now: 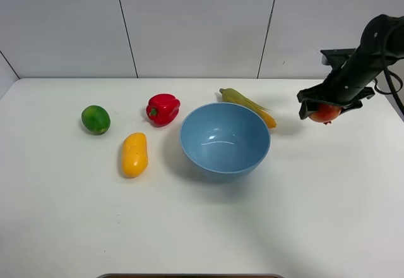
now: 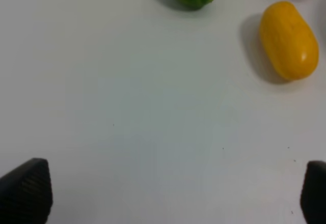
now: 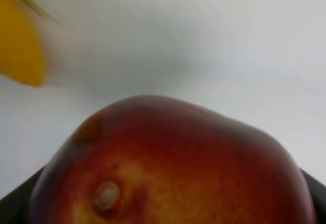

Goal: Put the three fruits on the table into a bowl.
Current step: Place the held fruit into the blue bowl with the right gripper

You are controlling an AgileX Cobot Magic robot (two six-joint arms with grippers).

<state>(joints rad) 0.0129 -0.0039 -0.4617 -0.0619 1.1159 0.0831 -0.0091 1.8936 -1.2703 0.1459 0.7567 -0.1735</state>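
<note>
**1 fruit gripped, 2 lying loose**

Nearest: L gripper (image 2: 170,196) spread wide, nothing btwn tips, over bare white table (image 1: 202,227). Further in: yellow mango (image 1: 134,155) flat on table, left of light-blue bowl (image 1: 221,132), apart from it. Bowl upright, nothing inside. Beyond: green lime (image 1: 95,119) on table far left; red pepper (image 1: 163,108) near bowl's left rim; corn cob (image 1: 247,106) just behind bowl. Far right: R gripper (image 1: 324,107) clamped on red-orange fruit (image 1: 324,115), well right of bowl, not over it.
</note>
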